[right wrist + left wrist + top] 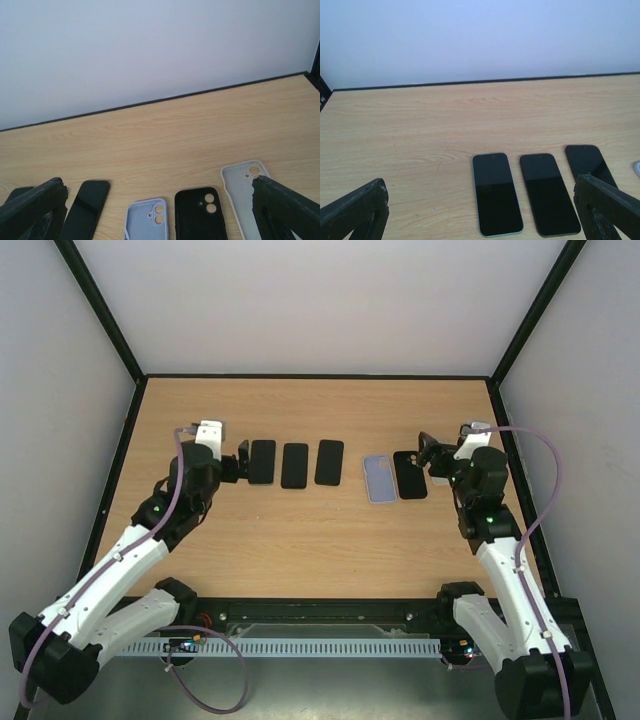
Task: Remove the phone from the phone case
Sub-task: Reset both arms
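Right of table [300, 530] centre, the phone case [379, 478] lies flat, apparently empty, with the phone [410, 474] just beside it — left gripper [243, 462] and right gripper [428, 454] both gape wide, holding nothing. Phone likely stiff, slick, breakable — pinch its 2 long edges.

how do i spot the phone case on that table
On the wooden table, look just right of the row of three black phones. The phone case lies flat there, with the phone on its left. It is the only lavender-blue piece; its neighbours are black.
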Controlling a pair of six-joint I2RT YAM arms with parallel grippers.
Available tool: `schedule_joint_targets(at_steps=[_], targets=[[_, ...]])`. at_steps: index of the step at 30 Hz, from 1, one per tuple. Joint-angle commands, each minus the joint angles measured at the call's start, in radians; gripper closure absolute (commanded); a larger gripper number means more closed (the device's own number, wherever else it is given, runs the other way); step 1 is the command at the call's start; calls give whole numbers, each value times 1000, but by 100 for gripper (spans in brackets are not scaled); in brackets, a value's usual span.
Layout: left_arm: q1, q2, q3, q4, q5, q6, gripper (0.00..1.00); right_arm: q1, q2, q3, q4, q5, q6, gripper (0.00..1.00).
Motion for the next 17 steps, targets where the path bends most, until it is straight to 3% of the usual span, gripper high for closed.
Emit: schedule_joint_targets(at_steps=[1, 17], targets=[[7, -38, -14, 39, -20, -15, 0, -2, -49, -20, 63, 18, -2, 3], [6, -40, -16, 43, -35, 8, 0, -2, -36, -17, 59, 1, 2, 3]])
